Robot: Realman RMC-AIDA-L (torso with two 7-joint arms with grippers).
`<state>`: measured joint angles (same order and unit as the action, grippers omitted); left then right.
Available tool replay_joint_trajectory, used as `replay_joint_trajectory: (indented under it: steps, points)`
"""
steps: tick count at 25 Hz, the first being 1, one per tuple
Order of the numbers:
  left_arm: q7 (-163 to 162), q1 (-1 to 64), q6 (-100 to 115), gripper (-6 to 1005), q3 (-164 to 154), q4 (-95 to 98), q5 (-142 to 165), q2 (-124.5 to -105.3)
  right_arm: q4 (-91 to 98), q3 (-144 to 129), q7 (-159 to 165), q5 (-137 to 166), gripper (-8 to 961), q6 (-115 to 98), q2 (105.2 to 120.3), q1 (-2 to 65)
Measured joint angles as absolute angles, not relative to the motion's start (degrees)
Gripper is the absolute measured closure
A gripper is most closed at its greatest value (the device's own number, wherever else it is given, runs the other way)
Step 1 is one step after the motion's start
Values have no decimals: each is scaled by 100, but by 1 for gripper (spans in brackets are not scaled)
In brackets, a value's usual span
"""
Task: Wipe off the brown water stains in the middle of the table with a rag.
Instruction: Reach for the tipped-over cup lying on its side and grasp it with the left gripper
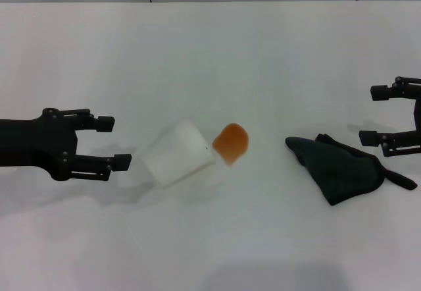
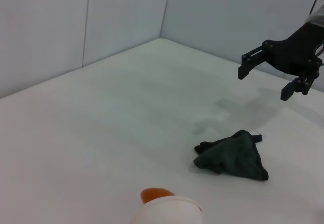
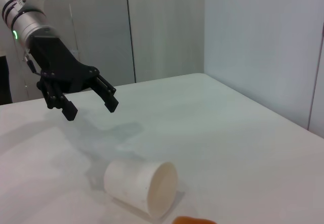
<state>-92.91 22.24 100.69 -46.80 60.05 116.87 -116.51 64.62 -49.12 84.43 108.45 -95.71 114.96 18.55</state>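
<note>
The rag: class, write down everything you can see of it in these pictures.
The rag is a dark green-black soft cloth, crumpled into a rough triangle with folds and a thin tail at its outer end. It lies flat on the white table, to the robot's right of the brown stain and apart from it. The right end effector, open, is near its outer end without holding it. Nothing else touches it.

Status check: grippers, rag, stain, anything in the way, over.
Left gripper open, left of tipped cup. Right gripper open, above rag, not touching. Rag unheld on table. Brown water stains unwiped; cup's mouth beside them.
</note>
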Motion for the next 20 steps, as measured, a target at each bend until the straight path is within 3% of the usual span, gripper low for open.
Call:
replay_joint_trajectory:
  steps: [20]
  points:
    - [-9443, 2269, 10038, 133, -4666, 6031, 11674, -11624, 6459, -4939, 8429, 10845, 84, -9571, 11496, 1854]
